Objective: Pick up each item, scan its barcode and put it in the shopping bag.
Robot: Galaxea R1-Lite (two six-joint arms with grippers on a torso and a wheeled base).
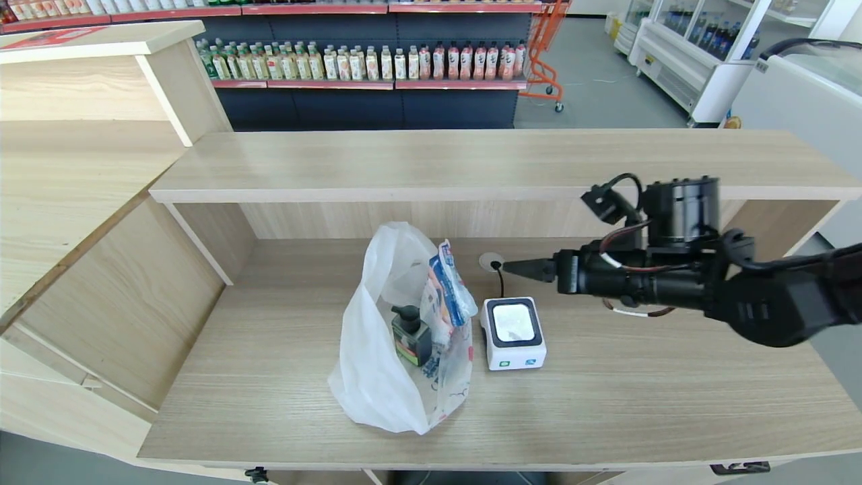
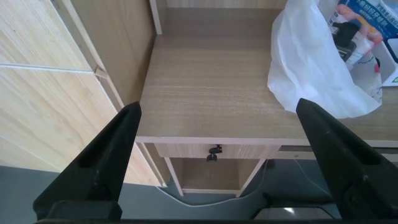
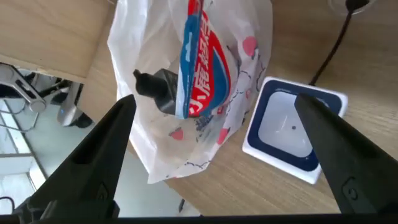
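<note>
A white shopping bag point(image 1: 377, 377) stands mid-table, its mouth facing the scanner. Inside it are a dark pump bottle point(image 1: 411, 335) and a blue, red and white packet point(image 1: 448, 283). The white scanner point(image 1: 513, 332) with its blue-rimmed window sits just right of the bag. My right gripper point(image 1: 522, 268) hovers above the scanner's far side, pointing left at the bag. In the right wrist view that gripper point(image 3: 214, 102) is open and empty over the packet point(image 3: 202, 62), the bottle point(image 3: 155, 87) and the scanner point(image 3: 292, 134). My left gripper point(image 2: 219, 107) is open and empty over the table's front edge, left of the bag point(image 2: 311, 68).
A raised counter ledge point(image 1: 498, 162) runs behind the work surface, and a wooden side panel point(image 1: 121, 303) walls the left. The scanner's cable goes to a round port point(image 1: 491, 261). Bare tabletop point(image 1: 673, 391) lies to the right. Shelves of bottles point(image 1: 363, 64) stand beyond.
</note>
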